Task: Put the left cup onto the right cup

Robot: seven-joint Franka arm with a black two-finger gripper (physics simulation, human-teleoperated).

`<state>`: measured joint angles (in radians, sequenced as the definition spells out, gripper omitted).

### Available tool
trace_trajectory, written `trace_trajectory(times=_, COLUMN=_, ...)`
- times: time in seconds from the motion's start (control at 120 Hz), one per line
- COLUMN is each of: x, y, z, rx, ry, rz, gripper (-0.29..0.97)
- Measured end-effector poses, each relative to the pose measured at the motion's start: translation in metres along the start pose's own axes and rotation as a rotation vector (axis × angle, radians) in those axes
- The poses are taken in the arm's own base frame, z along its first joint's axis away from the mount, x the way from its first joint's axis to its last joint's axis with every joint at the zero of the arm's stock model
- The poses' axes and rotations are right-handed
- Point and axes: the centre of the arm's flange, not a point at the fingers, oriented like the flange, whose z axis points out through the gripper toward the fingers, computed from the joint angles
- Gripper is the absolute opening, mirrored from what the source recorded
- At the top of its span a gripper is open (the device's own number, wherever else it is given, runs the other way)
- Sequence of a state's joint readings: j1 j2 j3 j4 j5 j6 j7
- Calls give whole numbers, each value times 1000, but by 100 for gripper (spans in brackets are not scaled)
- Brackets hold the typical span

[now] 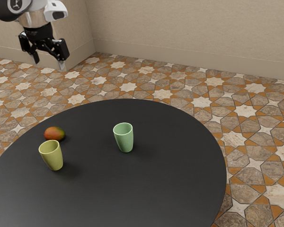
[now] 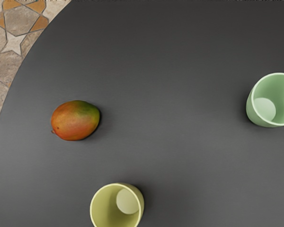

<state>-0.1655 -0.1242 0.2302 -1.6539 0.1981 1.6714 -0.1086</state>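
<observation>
A yellow-green cup (image 1: 51,154) stands upright on the black round table (image 1: 146,189), toward the exterior view's left. A pale green cup (image 1: 123,136) stands upright further to the exterior view's right, near the table's middle. Both cups are empty, as the wrist view shows for the yellow-green cup (image 2: 117,206) and the pale green cup (image 2: 270,100). My gripper (image 1: 48,60) hangs high above the floor at the upper left of the exterior view, well away from both cups. Its fingers stand apart, open, with nothing between them.
A red-orange mango (image 1: 54,133) lies on the table just behind the yellow-green cup, also visible from the wrist as the mango (image 2: 75,120). The table edge (image 2: 9,94) curves close to the mango, with patterned tile floor (image 1: 217,94) beyond.
</observation>
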Motion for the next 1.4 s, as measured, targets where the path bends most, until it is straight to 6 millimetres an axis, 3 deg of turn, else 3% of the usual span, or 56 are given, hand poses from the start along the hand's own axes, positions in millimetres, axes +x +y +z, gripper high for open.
trace_trajectory(times=0.475, x=-4, y=-1, z=9, rx=2, ry=-26, rz=7, gripper=68)
trace_trajectory(times=0.742, x=-12, y=2, z=49, rx=6, ry=-106, rz=19, gripper=68)
trace_trajectory(times=1.217, x=-63, y=11, z=124, rx=-3, ry=-237, rz=13, gripper=68)
trace_trajectory(times=1.4, x=-72, y=14, z=145, rx=-10, ry=-234, rz=-26, gripper=68)
